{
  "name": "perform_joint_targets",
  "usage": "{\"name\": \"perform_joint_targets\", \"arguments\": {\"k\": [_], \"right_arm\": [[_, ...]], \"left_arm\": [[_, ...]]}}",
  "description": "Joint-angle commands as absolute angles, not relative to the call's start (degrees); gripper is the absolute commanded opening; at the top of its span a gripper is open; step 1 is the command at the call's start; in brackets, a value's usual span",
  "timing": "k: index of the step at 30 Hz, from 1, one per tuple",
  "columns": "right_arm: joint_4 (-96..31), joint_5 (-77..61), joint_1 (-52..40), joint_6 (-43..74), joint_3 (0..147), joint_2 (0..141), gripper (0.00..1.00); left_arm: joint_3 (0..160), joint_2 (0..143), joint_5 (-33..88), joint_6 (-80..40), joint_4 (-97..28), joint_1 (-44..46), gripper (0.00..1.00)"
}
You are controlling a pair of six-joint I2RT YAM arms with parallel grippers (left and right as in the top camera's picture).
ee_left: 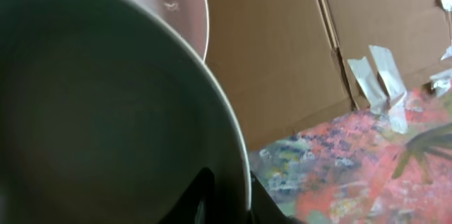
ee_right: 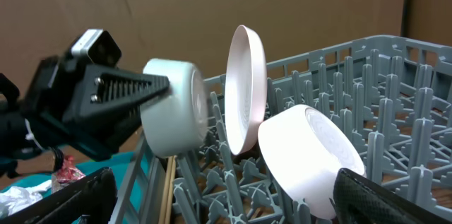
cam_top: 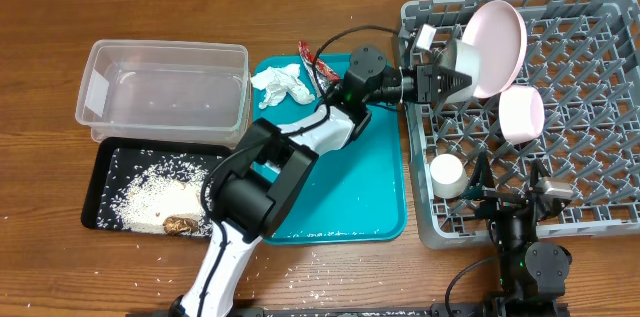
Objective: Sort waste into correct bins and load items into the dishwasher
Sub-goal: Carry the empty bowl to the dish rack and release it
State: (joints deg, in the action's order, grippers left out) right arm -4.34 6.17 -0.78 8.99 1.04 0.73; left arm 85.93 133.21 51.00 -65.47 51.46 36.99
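Note:
My left gripper [cam_top: 440, 79] is shut on the rim of the off-white bowl [cam_top: 463, 57] and holds it on edge over the left side of the grey dish rack [cam_top: 590, 172], next to the upright pink-white plate [cam_top: 497, 42]. The left wrist view is filled by the bowl [ee_left: 106, 125], with the jaws [ee_left: 226, 199] pinching its rim. The right wrist view shows the bowl [ee_right: 176, 107], the plate [ee_right: 247, 90], the small pink bowl [ee_right: 311, 153] and chopsticks [ee_right: 169, 185] in the rack. My right gripper [ee_right: 233, 213] is open and empty at the rack's front edge [cam_top: 525, 202].
The white cup [cam_top: 447, 174] and pink bowl [cam_top: 521, 114] sit in the rack. The tissue [cam_top: 282, 84] and foil wrapper [cam_top: 318, 63] lie on the teal tray [cam_top: 350, 207]. The clear tub [cam_top: 165, 92] is at the left. The black tray [cam_top: 105, 172] holds rice and scraps.

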Motion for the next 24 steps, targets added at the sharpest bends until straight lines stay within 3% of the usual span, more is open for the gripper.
{"name": "perform_joint_targets", "arguments": {"k": [1, 3, 7, 14, 24], "right_arm": [[-4.1, 5.9, -0.6, 9.2, 0.4, 0.2, 1.0], [-4.1, 5.9, -0.6, 9.2, 0.4, 0.2, 1.0], [-4.1, 5.9, -0.6, 9.2, 0.4, 0.2, 1.0], [-4.1, 5.9, -0.6, 9.2, 0.4, 0.2, 1.0], [-4.1, 5.9, -0.6, 9.2, 0.4, 0.2, 1.0]], "left_arm": [[87.2, 134.2, 53.7, -65.6, 53.5, 36.1, 0.15], [87.2, 134.1, 54.0, -66.1, 54.3, 35.6, 0.15], [87.2, 134.1, 53.5, -67.8, 54.6, 35.2, 0.04], [87.2, 134.1, 49.3, -76.0, 65.5, 36.5, 0.04], [87.2, 134.2, 42.9, -79.8, 57.5, 37.9, 0.04]]}}
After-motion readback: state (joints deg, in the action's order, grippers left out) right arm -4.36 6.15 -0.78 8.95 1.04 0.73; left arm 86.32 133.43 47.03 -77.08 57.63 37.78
